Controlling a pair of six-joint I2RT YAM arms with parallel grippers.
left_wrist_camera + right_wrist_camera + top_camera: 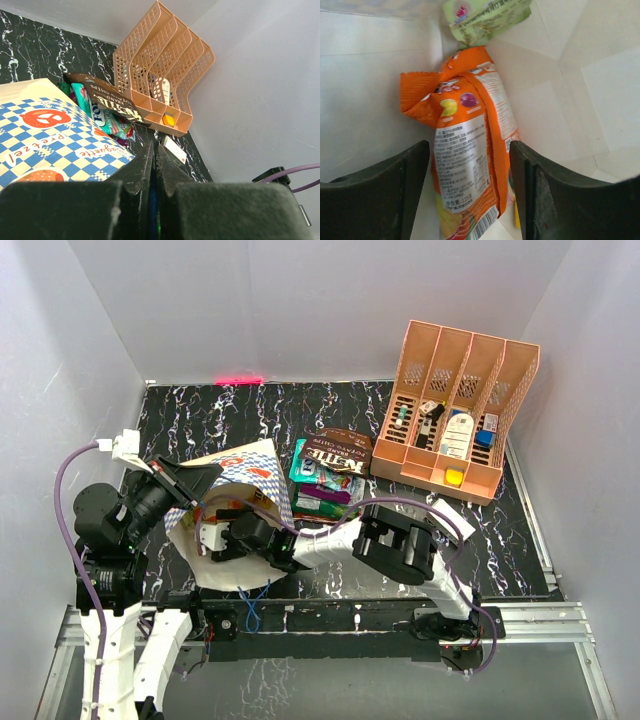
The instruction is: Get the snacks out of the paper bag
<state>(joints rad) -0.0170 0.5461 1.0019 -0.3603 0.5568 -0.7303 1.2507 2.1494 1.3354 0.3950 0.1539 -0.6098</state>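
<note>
Right wrist view: looked into the large cream paper bag (365, 75), onto its pale creased inner wall. Found an orange glossy snack packet (470, 125) lying there, crumpled at its far end, printed label up. Held the right gripper (468, 160) wide open, one dark finger on either side of the packet's near half; could not tell whether either finger touched it. Caught a pale green wrapper (485, 17) at the top edge of the picture, meeting the orange packet's far end.

From the top external view, showed the bag lying on the black white-veined marble tabletop (200, 415), blue-and-white checked outside facing up, with the right arm's end inside its open mouth. Had the left gripper (188, 480) above the bag, fingers pinched together on its blue cord handle; in the left wrist view, left only a thin slit between them, with a strip of blue inside.

Showed more snacks piled on the tabletop just right of the bag: a dark brown packet (338, 452) on top, a teal packet (312, 475) and a purple wrapper (320, 502) beneath. Placed a salmon-orange slotted file rack (455, 380) beyond the pile, at the far right.
</note>
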